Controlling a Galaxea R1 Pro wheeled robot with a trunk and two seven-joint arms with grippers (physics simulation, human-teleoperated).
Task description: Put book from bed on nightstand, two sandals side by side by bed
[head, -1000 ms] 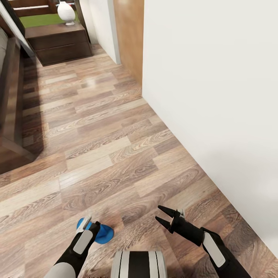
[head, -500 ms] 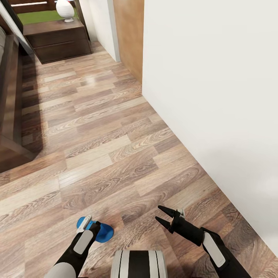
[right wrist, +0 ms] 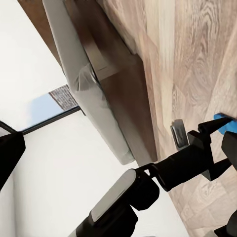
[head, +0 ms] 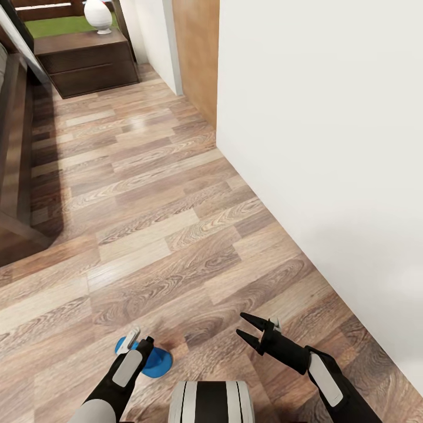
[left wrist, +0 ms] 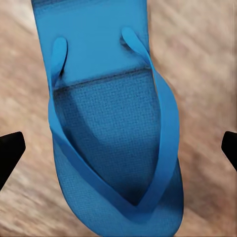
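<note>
One bright blue sandal [head: 154, 359] lies flat on the wood floor just ahead of my base. My left gripper [head: 139, 343] hangs right over it. In the left wrist view the sandal [left wrist: 113, 133] lies toe towards the camera, and the left gripper [left wrist: 118, 148] is open, its black fingertips [left wrist: 10, 153] wide of the sandal's sides. My right gripper [head: 247, 326] is open over bare floor, holding nothing. The bed [head: 14, 147] runs along the left edge, and its grey mattress [right wrist: 84, 84] also shows in the right wrist view. The nightstand [head: 88, 61] stands far left. The book is out of view.
A white wall [head: 329, 147] runs along the right, with a wood-panelled corner [head: 197, 53] farther ahead. A white vase [head: 98, 14] stands on the nightstand. Wood-plank floor [head: 153, 194] stretches from my base up to the nightstand.
The whole picture has shifted slightly, so the camera has moved. Both arms keep their poses, and the sandal stays under the left gripper.
</note>
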